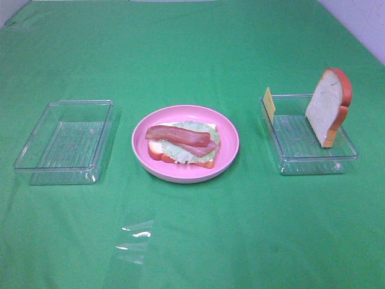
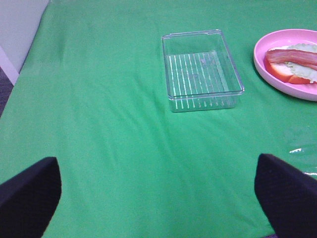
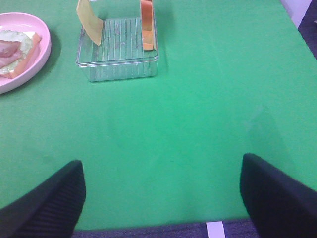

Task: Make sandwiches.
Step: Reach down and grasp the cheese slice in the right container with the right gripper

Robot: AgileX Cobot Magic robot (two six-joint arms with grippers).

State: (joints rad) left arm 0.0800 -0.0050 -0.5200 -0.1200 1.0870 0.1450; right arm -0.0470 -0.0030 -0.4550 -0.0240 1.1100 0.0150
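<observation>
On the round pink plate (image 1: 228,129) in the middle lies a bread slice (image 1: 157,150) with a pale green lettuce leaf (image 1: 201,155) and red-brown bacon strips (image 1: 178,136) on top. A second bread slice (image 1: 328,105) leans upright in the right clear tray (image 1: 289,159), and a thin yellow cheese square (image 1: 269,103) leans against that tray's left wall. Neither arm shows in the high view. My left gripper (image 2: 158,198) is open over bare cloth near the left tray (image 2: 200,69). My right gripper (image 3: 161,198) is open, well short of the right tray (image 3: 119,67).
An empty clear tray (image 1: 63,141) sits left of the plate. A green cloth (image 1: 192,48) covers the whole table. A bit of clear film (image 1: 135,238) lies on the cloth in front of the plate.
</observation>
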